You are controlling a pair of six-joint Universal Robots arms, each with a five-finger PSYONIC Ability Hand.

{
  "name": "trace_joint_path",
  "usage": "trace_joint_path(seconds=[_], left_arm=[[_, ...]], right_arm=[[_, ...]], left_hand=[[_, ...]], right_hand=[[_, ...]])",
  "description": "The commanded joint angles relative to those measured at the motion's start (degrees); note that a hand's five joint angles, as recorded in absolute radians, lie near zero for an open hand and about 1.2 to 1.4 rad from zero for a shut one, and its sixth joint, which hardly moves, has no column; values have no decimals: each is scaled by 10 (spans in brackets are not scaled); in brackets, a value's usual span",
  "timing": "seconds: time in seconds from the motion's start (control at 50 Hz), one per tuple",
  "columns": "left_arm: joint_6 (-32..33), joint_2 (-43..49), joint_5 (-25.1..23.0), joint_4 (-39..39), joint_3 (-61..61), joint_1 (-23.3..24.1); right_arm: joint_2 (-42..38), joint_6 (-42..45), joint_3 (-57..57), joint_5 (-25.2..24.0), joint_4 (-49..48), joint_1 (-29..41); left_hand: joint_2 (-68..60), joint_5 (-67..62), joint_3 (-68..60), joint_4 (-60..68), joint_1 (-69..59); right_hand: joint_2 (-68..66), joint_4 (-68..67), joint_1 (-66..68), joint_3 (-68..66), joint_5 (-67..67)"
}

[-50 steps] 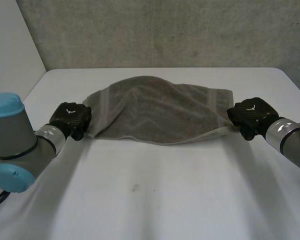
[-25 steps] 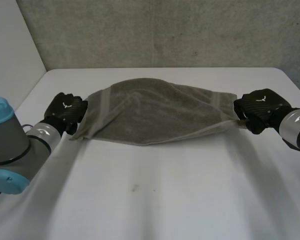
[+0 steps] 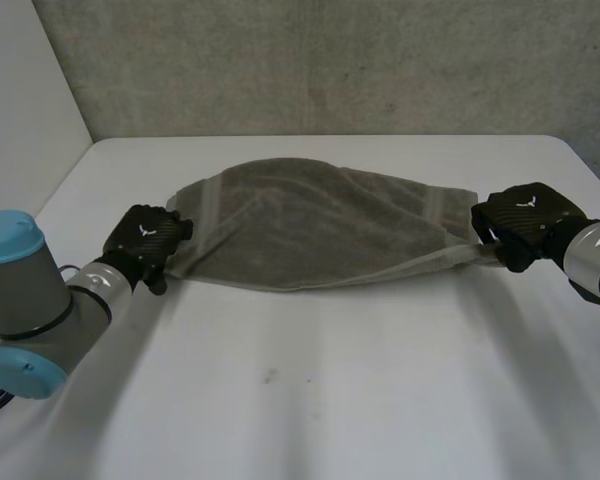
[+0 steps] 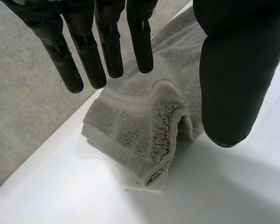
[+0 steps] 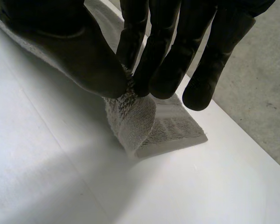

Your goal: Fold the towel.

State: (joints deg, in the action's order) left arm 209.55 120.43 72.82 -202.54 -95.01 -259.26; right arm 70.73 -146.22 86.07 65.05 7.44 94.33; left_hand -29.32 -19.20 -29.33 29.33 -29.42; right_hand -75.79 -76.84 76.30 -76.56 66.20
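towel (image 3: pixel 310 225), grey and doubled over, lying on the far half of the white table (image 3: pixel 300 400). stretching crosswise, long axis running side to side between the two hands, near edge sagging in a shallow curve. left end resting just beside the left hand (image 3: pixel 145 240); right end narrowing to a point and ending inside the right hand (image 3: pixel 525 215).

seen from the left wrist: left hand hovering over the towel's left corner, fingers (image 4: pixel 88 51) pointing straight and spread, thumb (image 4: pixel 233 74) standing well apart from them, gripping nothing. corner lying on the table below the fingertips, folded back on itself, showing a small white label (image 4: pixel 154 178) at its edge.

seen from the right wrist: right hand pinching the towel's right corner between thumb (image 5: pixel 84 56) and fingertips (image 5: pixel 161 70), closing firmly on the cloth. pinched part standing raised off the table, curling down from the grip, with the rest of the corner lying flat on the table just under the fingers.
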Motion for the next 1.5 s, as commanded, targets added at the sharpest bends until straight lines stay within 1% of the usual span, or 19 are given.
trace_joint_path(seconds=[0.02, 0.1, 0.36, 0.38, 0.52, 0.64, 0.74, 0.78, 0.8, 0.84, 0.94, 1.08, 1.22, 1.32, 1.38, 1.4, 1.42, 1.46, 1.5], left_arm=[[0, 41, 0, -1, 39, -2], [1, 57, 1, 0, 57, -1], [1, 104, 1, 0, 121, -1], [2, 104, 1, 0, 122, -1], [33, 89, 2, 4, 114, 0], [66, 1, 3, 14, 88, -7], [69, -99, 1, 39, 58, -20], [69, -169, 1, 73, 47, -27], [69, -170, 1, 73, 47, -27], [66, -252, 1, 111, 43, -30], [65, -345, 0, 155, 48, -37], [58, -400, 1, 192, 67, -37], [53, -385, 1, 222, 75, -41], [54, -257, 4, 230, 97, -31], [54, -226, 5, 232, 111, -28], [54, -178, 7, 235, 139, -24], [54, -178, 7, 235, 139, -24], [54, -101, 7, 244, 208, -9], [55, -71, 8, 253, 246, -2]], right_arm=[[-2, -2, -1, 0, -7, -7], [-2, -5, -1, 0, -11, -10], [-5, -7, -3, 2, -16, -13], [-5, -8, -3, 2, -17, -15], [-2, -15, -21, 7, -17, -17], [17, -32, -68, 10, 4, -15], [78, -35, -118, 4, 76, -21], [101, -32, -157, -3, 135, -34], [101, -32, -158, -3, 136, -34], [118, -29, -199, -3, 181, -48], [164, -28, -268, -4, 224, -52], [172, -27, -331, -10, 269, -62], [114, 16, -332, -9, 304, -59], [19, 73, -340, 13, 308, -52], [-32, 76, -354, 39, 306, -29], [-32, 76, -354, 39, 306, -29], [-58, 77, -368, 56, 306, -14], [-83, 79, -389, 72, 305, 4], [-108, 80, -413, 86, 304, 21]], left_hand=[[-68, -69, -68, 68, -67], [-123, -125, -123, 123, -122], [-446, -448, -446, 446, -445], [-506, -507, -506, 506, -505], [-507, -508, -507, 507, -506], [-507, -508, -507, 507, -506], [-507, -508, -507, 507, -506], [-507, -508, -507, 507, -506], [-507, -508, -507, 507, -506], [-507, -508, -507, 507, -506], [-507, -508, -507, 507, -506], [-507, -508, -507, 507, -506], [-507, -508, -507, 507, -506], [-507, -508, -507, 507, -506], [-507, -508, -507, 507, -506], [-507, -508, -507, 507, -506], [-507, -508, -507, 507, -506], [-507, -508, -507, 507, -506], [-507, -508, -507, 507, -506]], right_hand=[[-42, -32, 37, -34, 38], [-42, -32, 37, -34, 38], [-42, -32, 37, -34, 38], [-42, -32, 37, -34, 38], [-42, -32, 37, -34, 38], [-42, -32, 37, -34, 38], [-42, -32, 37, -34, 38], [-42, -32, 37, -34, 38], [-42, -32, 37, -34, 38], [-42, -32, 37, -34, 38], [-42, -32, 37, -34, 38], [-42, -32, 37, -34, 38], [-42, -32, 37, -34, 38], [-42, -32, 37, -34, 38], [-42, -32, 37, -34, 38], [-42, -32, 37, -34, 38], [-42, -32, 37, -34, 38], [-42, -32, 37, -34, 38], [-42, -32, 37, -34, 38]])
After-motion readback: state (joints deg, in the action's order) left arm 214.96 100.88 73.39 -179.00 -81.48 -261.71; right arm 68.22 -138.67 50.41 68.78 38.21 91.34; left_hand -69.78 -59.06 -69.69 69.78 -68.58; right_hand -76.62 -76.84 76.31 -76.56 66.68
